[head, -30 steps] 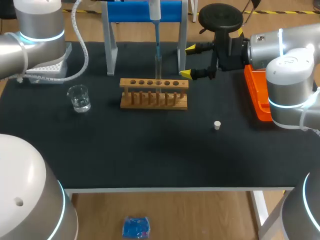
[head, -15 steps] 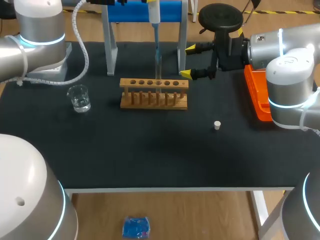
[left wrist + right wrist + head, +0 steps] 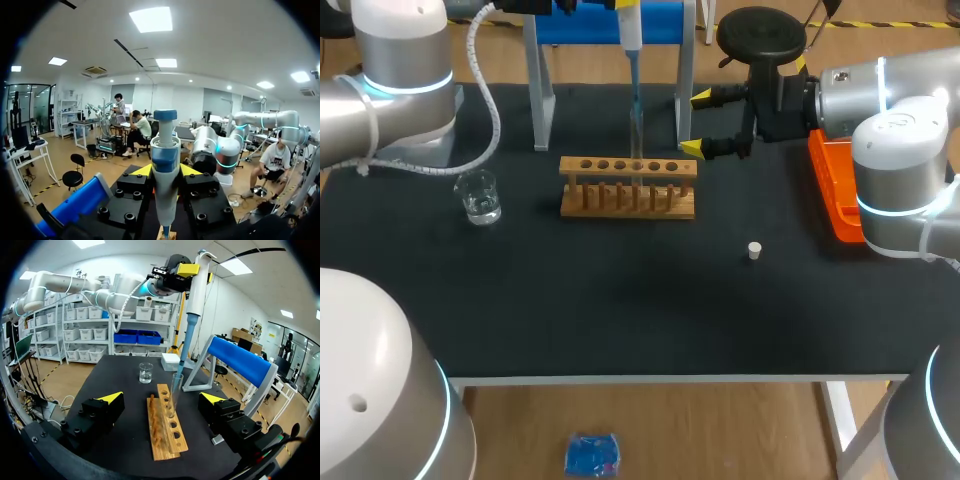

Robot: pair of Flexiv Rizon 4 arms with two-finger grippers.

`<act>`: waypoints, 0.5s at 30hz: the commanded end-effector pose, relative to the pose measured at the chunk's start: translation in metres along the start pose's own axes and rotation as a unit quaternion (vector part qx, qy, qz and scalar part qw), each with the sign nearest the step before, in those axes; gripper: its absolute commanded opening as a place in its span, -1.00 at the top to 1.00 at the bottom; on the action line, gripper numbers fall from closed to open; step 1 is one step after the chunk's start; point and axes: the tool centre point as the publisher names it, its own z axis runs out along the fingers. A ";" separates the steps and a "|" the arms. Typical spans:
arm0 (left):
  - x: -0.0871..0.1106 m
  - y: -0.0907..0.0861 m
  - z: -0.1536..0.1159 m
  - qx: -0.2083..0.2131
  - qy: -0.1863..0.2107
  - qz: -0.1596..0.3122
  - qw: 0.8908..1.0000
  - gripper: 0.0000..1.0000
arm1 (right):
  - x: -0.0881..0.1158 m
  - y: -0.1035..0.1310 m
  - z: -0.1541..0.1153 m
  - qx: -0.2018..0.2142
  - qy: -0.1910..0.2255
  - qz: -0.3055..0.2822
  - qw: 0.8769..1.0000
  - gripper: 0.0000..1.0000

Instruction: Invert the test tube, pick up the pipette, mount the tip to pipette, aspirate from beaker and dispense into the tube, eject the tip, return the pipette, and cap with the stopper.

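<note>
Now left gripper (image 3: 165,170), pinching the pipette (image 3: 631,30), has eased it lower into the test tube (image 3: 637,130) (right gripper (image 3: 695,122) spread, idle), so dispensing looks due.

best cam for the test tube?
Right wrist view: the test tube stands clear in the wooden rack, tip of the pipette at its mouth. Head view shows it faintly; left wrist view shows none of it.

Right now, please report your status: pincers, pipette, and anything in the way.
Left pincer shut on pipette, tip at test tube mouth. Right pincer open, beside rack. Stopper loose, away from rack.
</note>
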 end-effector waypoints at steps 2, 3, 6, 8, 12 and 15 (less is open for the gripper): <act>-0.001 0.002 0.003 0.002 -0.002 -0.001 1.000 1.00 | 0.000 -0.001 0.000 -0.001 0.000 0.000 1.000 -1.00; -0.001 0.003 0.003 0.003 -0.002 -0.002 1.000 1.00 | 0.000 -0.001 0.000 -0.001 0.000 0.000 1.000 -1.00; -0.001 0.003 0.003 0.001 -0.005 -0.004 1.000 1.00 | 0.000 -0.001 0.000 -0.001 0.000 0.000 1.000 -1.00; -0.001 0.003 0.003 0.001 -0.008 -0.005 1.000 1.00 | 0.000 -0.001 0.000 -0.001 0.000 0.000 1.000 -1.00; -0.001 0.003 0.003 0.002 -0.008 -0.004 1.000 1.00 | 0.000 -0.001 0.000 -0.001 0.000 0.000 1.000 -1.00; -0.001 0.003 0.003 0.002 -0.008 -0.004 1.000 1.00 | 0.000 -0.001 0.000 -0.001 0.000 0.000 1.000 -1.00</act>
